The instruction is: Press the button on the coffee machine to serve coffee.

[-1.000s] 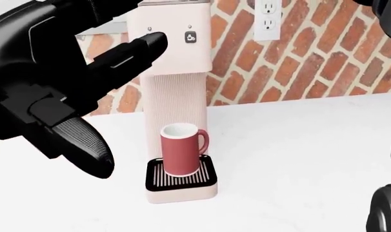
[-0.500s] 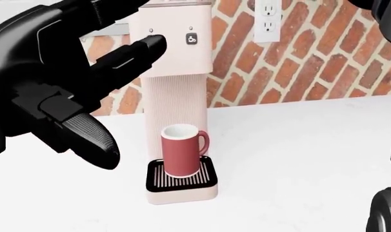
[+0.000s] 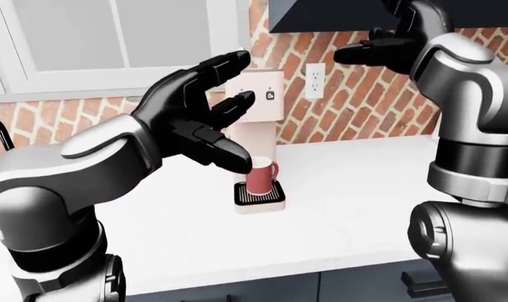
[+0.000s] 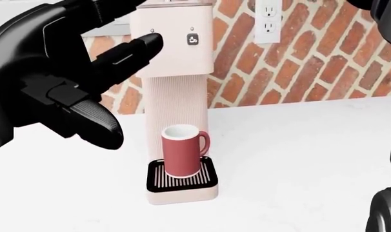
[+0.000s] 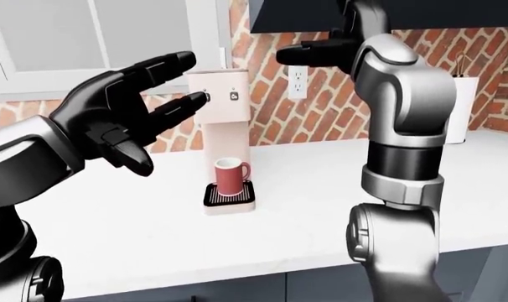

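The pink coffee machine stands on the white counter against the brick wall. Its dark button is at the upper right of its face, with a small round dot to the left. A red mug sits on the black drip grate. My black left hand is open in front of the machine's left side; one fingertip is by the machine's face, left of the button, not on it. My right hand is raised high at the top, fingers spread, empty.
A white wall outlet is right of the machine. A window is at upper left and a dark cabinet hangs above. A white container stands at the far right of the counter.
My left hand has risen a little, and its thumb now sits higher. Its extended fingertip has stayed left of the button. The mug and machine have not moved.
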Motion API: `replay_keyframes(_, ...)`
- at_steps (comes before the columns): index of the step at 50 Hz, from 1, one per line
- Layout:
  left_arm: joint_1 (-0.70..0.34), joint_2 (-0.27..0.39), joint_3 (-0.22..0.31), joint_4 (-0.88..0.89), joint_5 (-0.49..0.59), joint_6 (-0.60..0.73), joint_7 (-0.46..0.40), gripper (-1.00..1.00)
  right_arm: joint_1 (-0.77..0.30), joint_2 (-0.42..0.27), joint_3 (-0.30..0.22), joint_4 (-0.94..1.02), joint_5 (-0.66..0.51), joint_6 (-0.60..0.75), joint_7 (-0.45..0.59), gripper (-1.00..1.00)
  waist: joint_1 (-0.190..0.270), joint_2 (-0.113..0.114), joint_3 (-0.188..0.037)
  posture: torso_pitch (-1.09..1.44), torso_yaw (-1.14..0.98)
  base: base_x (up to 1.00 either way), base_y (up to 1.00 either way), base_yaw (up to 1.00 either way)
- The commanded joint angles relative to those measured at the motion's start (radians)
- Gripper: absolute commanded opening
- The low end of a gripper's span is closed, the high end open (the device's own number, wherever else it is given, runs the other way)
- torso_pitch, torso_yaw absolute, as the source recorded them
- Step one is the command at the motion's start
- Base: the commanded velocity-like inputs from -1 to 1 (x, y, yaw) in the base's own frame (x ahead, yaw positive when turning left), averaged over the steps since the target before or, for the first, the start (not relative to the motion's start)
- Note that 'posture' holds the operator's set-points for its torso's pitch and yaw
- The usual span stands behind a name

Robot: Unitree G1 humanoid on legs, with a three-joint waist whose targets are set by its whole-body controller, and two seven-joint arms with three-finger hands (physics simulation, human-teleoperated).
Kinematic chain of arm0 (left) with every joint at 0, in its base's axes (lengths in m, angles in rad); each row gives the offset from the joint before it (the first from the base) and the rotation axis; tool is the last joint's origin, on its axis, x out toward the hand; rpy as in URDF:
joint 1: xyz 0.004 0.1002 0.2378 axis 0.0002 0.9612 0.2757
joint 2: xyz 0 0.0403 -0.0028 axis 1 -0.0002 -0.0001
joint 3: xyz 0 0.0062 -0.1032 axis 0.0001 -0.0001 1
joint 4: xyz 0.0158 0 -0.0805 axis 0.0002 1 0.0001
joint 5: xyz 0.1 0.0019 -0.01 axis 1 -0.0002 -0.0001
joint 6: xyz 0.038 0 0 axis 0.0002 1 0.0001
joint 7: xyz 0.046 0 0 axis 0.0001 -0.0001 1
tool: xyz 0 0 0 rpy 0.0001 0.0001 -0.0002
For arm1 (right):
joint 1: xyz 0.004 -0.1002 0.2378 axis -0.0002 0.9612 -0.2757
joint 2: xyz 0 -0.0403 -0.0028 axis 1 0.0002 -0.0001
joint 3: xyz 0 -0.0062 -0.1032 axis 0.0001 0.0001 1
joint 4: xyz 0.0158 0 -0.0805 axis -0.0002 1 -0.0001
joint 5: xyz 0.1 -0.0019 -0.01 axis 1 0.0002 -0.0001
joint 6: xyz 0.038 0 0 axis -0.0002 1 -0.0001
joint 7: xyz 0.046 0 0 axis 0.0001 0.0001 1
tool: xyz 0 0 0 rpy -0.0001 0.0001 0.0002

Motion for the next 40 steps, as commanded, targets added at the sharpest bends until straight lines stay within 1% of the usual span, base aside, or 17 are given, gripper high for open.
replay_keyframes(1,-0.031,0.008,0.021,0.001,0.004,-0.024,0.007,1.00,-0.031,-0.007,-0.006,-0.020,0.002,-0.024,-0.002,1.00,0.000,-0.003,0.004,-0.73,0.00,0.00,0.00,0.00)
replay_keyframes(8,-0.044,0.002,0.013,0.022,0.036,-0.025,-0.016,1.00,-0.027,-0.004,-0.006,-0.014,0.005,-0.034,-0.005,1.00,0.000,-0.003,0.004,-0.73,0.00,0.00,0.00,0.00)
replay_keyframes(11,-0.039,-0.006,0.007,0.026,0.070,-0.026,-0.041,1.00,-0.024,-0.004,-0.005,-0.016,0.006,-0.034,-0.006,1.00,0.001,-0.004,0.004,-0.73,0.00,0.00,0.00,0.00)
replay_keyframes(18,-0.040,-0.022,0.013,0.021,0.073,-0.013,-0.034,1.00,-0.015,-0.005,-0.007,-0.026,0.009,-0.033,-0.007,1.00,0.000,-0.005,0.004,-0.73,0.00,0.00,0.00,0.00)
replay_keyframes(29,-0.032,-0.040,0.011,0.027,0.115,-0.010,-0.062,1.00,-0.002,-0.002,-0.009,-0.036,0.016,-0.033,-0.013,1.00,0.000,-0.007,0.003,-0.73,0.00,0.00,0.00,0.00)
replay_keyframes(40,-0.017,-0.053,0.008,0.035,0.202,-0.007,-0.129,1.00,0.011,0.000,-0.010,-0.044,0.022,-0.036,-0.018,1.00,0.000,-0.008,0.001,-0.73,0.00,0.00,0.00,0.00)
